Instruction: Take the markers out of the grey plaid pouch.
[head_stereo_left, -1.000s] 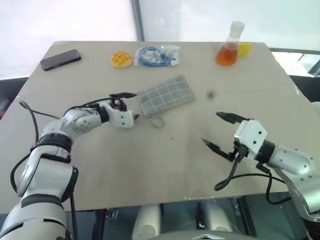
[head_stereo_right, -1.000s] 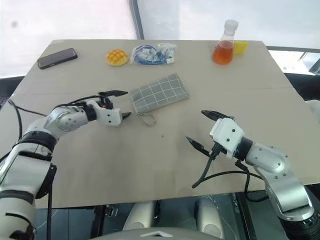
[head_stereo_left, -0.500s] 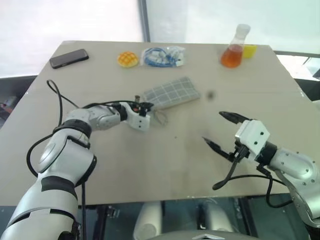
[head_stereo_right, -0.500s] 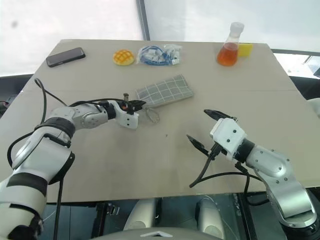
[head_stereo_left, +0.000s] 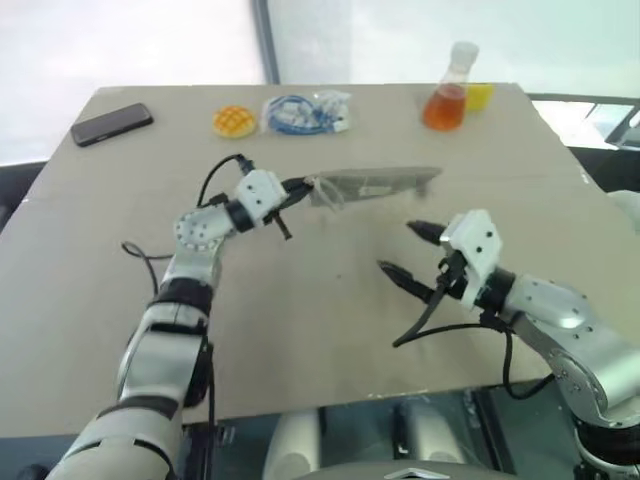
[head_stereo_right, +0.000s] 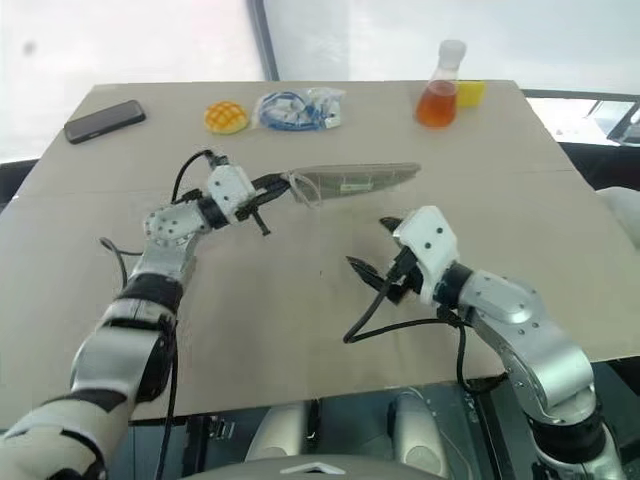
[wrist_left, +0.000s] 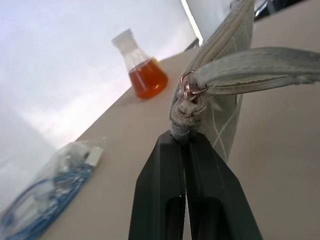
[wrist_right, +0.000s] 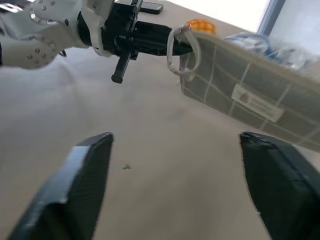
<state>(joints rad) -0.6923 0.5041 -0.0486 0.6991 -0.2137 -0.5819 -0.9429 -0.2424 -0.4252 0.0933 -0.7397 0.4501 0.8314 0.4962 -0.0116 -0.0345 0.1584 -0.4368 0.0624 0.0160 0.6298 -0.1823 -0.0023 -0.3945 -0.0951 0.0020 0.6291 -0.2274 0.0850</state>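
- Grey plaid fabric pouch (head_stereo_left: 372, 183) hangs edge-on above the beige table (head_stereo_left: 120, 260) at frame centre, its end pinched in the shut black fingers of the left gripper (head_stereo_left: 296, 187).
- Right gripper (head_stereo_left: 407, 252), lower right, stands open and empty, near the pouch.
- Along the top edge: black phone (head_stereo_left: 112, 123), yellow bun-shaped toy (head_stereo_left: 234, 121), clear bag of blue cables (head_stereo_left: 305, 111), orange-filled flask (head_stereo_left: 446, 96).
- The left wrist view shows the metal zipper ring (wrist_left: 188, 90).

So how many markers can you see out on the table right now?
0. None lies on the table. Any markers may be hidden inside the pouch, which the left gripper holds up by one end.
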